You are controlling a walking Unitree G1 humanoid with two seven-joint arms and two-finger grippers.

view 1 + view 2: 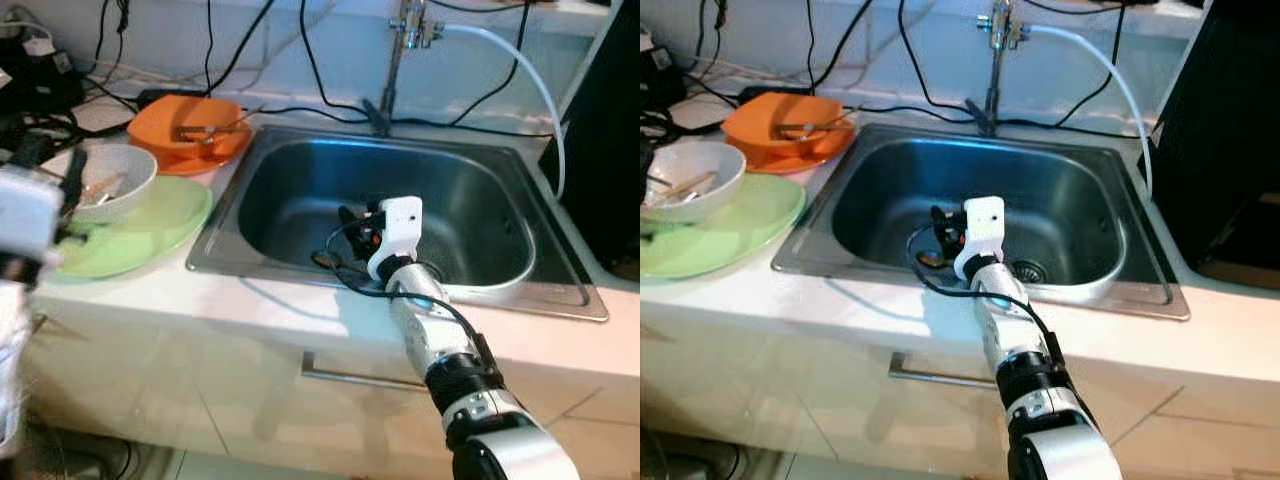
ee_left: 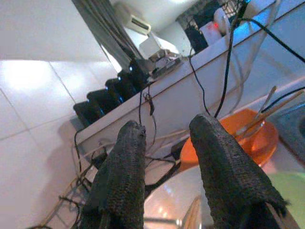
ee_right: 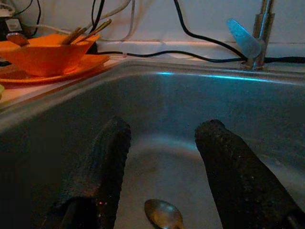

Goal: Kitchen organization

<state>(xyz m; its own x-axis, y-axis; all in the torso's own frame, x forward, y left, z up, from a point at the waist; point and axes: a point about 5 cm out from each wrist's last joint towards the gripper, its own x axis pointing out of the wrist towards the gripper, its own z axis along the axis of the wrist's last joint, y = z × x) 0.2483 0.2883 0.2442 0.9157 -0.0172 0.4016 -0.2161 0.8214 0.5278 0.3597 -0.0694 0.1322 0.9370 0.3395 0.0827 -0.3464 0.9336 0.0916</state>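
So the right gripper (image 3: pixel 162 167) is hanging down inside the steel sink (image 1: pixel 480 190), fingers spread wide apart and not pinching anything. A spoon (image 3: pixel 164 214) is lying on the sink floor right under the gap between the two fingers, bowl end facing away from the wrist camera, not touching either finger as far as I can tell. Beyond the gripper the faucet (image 3: pixel 257 33) is standing at the back rim.

Off to that gripper's left, up on the counter, an orange bowl (image 1: pixel 195 125) is sitting on an orange plate (image 3: pixel 47 71) with chopsticks (image 3: pixel 86 32) sticking out of it.

The left gripper (image 2: pixel 167 157) is hovering over the counter, fingers apart too, pointing toward the orange bowl. Near it a white bowl (image 1: pixel 110 180) is resting on a green plate (image 1: pixel 150 235).
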